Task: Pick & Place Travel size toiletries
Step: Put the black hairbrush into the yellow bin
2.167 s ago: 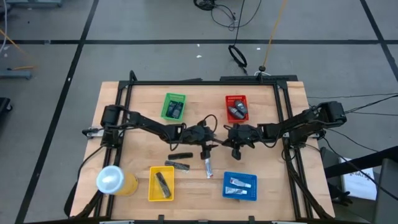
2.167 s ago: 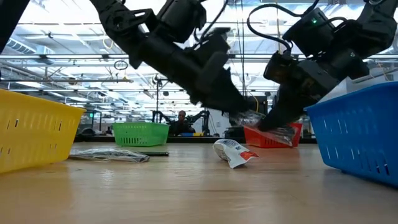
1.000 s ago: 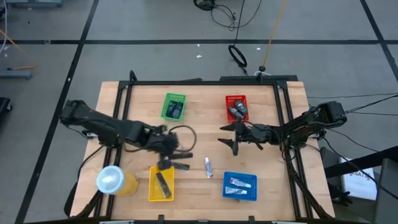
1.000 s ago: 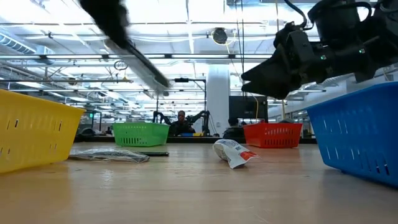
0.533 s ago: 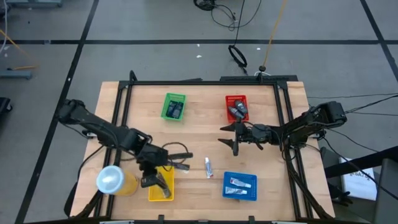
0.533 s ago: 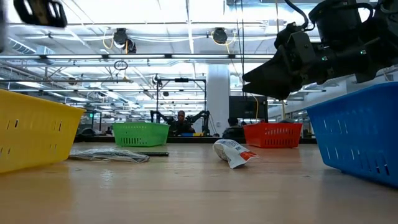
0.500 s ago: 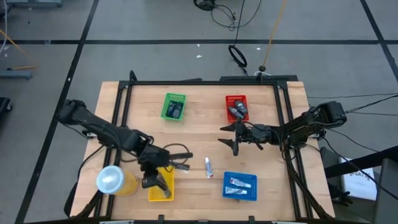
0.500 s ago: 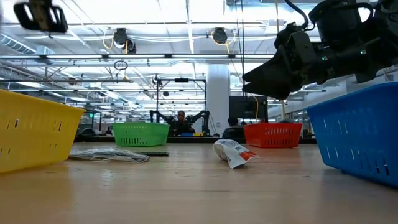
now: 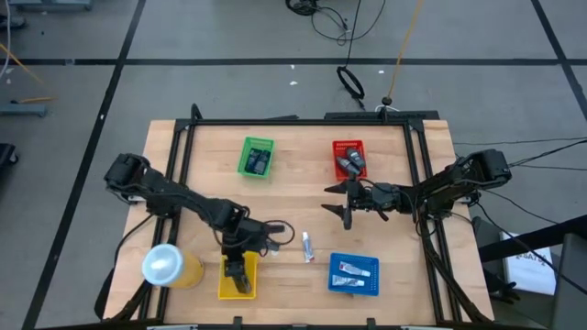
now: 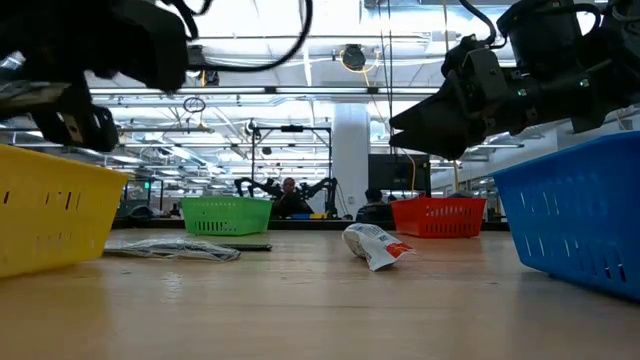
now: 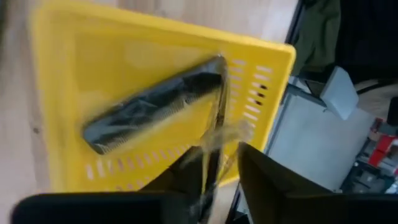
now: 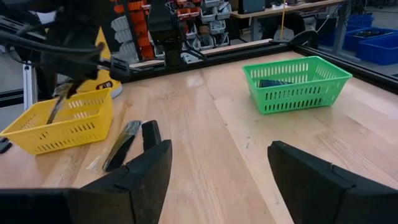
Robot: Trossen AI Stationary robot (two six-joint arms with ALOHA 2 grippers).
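Note:
My left gripper (image 9: 240, 262) (image 11: 221, 171) hovers over the yellow basket (image 9: 224, 280) at the near left, its fingers a little apart. A thin dark piece in a clear wrapper (image 11: 215, 127) is between them. A second dark oblong piece (image 11: 152, 109) lies flat on the basket floor (image 11: 118, 62). On the table between the baskets lie a white tube (image 9: 308, 246) (image 10: 375, 245) and a wrapped dark piece (image 12: 121, 146) (image 10: 175, 248). My right gripper (image 9: 341, 209) (image 12: 214, 163) hangs open above the table's middle right, with nothing in it. My left gripper has its fingers on either side of the thin dark piece's upper end (image 11: 210, 163), coming from above. The piece lies next to one finger (image 11: 183, 177), with a gap to the other. Whether it still touches, I cannot tell. It lies slanted, lower end in the yellow basket.
A blue basket (image 9: 354, 274) with pale tubes stands at the near right. At the far side are a green basket (image 9: 257, 157) and a red one (image 9: 348, 159), both with items inside. A yellow cup with a whitish lid (image 9: 165, 266) stands left of the yellow basket.
My left gripper has swung from the middle of the table toward the near edge and come over the yellow basket, with the thin dark piece between its fingers. My right gripper has risen and opened.

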